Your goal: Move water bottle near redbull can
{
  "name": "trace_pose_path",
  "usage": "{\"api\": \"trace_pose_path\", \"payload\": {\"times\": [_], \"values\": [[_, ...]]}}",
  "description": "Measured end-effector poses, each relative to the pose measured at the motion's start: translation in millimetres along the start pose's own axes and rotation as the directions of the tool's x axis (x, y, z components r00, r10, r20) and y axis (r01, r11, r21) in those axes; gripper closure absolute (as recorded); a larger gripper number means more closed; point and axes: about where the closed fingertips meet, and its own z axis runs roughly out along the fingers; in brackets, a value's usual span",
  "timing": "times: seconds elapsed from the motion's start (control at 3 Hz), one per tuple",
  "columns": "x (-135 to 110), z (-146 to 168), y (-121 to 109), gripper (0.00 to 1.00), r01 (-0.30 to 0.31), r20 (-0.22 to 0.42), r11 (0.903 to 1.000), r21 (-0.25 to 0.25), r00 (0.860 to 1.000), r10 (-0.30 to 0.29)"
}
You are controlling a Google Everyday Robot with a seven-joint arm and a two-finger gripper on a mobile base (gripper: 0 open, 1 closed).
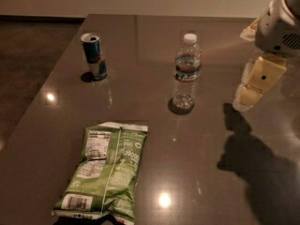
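Observation:
The water bottle (186,72) stands upright near the middle of the grey table: clear, ribbed, white cap, dark label band. The redbull can (93,56) stands upright at the far left of the table, blue and silver, well apart from the bottle. My gripper (251,89) hangs at the right edge of the view, above the table and to the right of the bottle, not touching it. It holds nothing that I can see.
A green snack bag (105,171) lies flat at the front left of the table (211,172). The table's left edge runs diagonally past the can, with dark floor beyond it. My arm casts a shadow at the front right.

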Motion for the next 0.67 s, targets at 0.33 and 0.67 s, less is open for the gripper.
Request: {"api": "trace_pose_path", "payload": {"times": [0.33,0.67], "values": [[-21,22,-16,0.0,-0.022,0.049,0.9996,-0.019,0.999,0.023],[-41,41,-29,0.0,-0.042,0.101,0.9979,-0.049,0.994,0.047]]}}
